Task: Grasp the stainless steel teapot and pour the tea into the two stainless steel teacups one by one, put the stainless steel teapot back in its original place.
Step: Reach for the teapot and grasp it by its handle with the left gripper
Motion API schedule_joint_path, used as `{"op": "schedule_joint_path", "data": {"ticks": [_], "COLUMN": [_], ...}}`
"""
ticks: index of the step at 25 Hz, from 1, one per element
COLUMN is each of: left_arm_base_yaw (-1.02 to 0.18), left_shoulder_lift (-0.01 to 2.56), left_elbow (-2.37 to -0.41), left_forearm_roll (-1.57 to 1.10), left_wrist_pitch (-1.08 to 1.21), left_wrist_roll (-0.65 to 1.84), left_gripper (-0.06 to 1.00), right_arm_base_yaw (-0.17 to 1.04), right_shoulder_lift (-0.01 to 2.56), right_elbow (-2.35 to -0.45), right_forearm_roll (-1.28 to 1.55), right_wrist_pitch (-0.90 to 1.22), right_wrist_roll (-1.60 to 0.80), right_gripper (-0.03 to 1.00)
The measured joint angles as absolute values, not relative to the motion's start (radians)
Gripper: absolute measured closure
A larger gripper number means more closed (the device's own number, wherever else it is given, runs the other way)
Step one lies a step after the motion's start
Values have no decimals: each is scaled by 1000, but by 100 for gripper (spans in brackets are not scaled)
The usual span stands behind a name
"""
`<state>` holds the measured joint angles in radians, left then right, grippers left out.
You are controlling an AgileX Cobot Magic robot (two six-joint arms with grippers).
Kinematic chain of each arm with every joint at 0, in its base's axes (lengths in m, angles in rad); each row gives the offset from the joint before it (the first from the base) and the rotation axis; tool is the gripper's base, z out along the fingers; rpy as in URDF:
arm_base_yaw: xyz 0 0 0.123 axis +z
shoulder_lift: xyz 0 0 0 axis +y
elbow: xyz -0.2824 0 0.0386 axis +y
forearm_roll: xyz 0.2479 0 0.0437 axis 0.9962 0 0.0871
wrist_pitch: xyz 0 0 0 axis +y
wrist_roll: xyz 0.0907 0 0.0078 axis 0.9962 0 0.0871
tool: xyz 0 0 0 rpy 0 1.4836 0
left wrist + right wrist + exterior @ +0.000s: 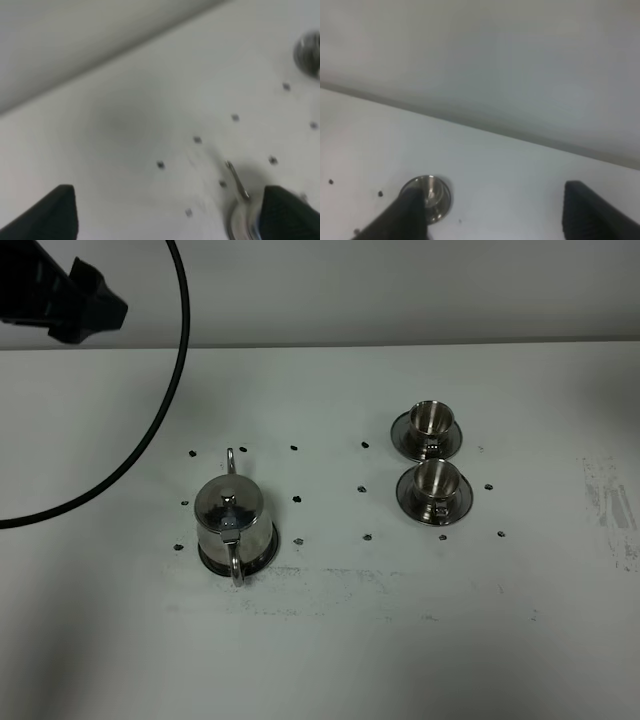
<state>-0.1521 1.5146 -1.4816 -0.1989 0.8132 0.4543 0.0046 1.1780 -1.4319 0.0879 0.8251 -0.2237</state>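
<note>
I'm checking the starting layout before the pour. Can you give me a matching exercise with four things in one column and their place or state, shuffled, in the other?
Things:
1. teapot
2. farther teacup
3. nearer teacup
4. left gripper

Place or state:
A. open wide
B. on the right, at the back
C. alone on the left side
D. on the right, directly in front of its twin

Pairs: 1-C, 2-B, 3-D, 4-A

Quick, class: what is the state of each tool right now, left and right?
Left tool: open, holding nothing.
Right tool: open, holding nothing.
</note>
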Motion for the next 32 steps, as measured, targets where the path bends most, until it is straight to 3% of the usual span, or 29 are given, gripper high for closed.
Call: {"op": "schedule_joint_path", "data": {"ticks": [7,25,32], "left_arm_base_yaw": [-152,-154,-312], "left_shoulder_lift": [1514,1514,1514], "left_elbow": [-1476,-1472,-1472], "left_forearm_roll": [-189,-277,-182], "left_wrist_pitch": [934,946,968], "left_wrist_roll": [437,427,302], "left_gripper": [22,22,22], "right_arm_base_yaw": [5,5,5], "right_shoulder_lift": [958,163,45], "right_elbow": [-1382,-748,-636], "right_forearm_roll": [141,135,88], "right_wrist_pitch": [927,1023,1088], "right_wrist_roll": [-190,-141,-102], "right_gripper": [38,38,38]}}
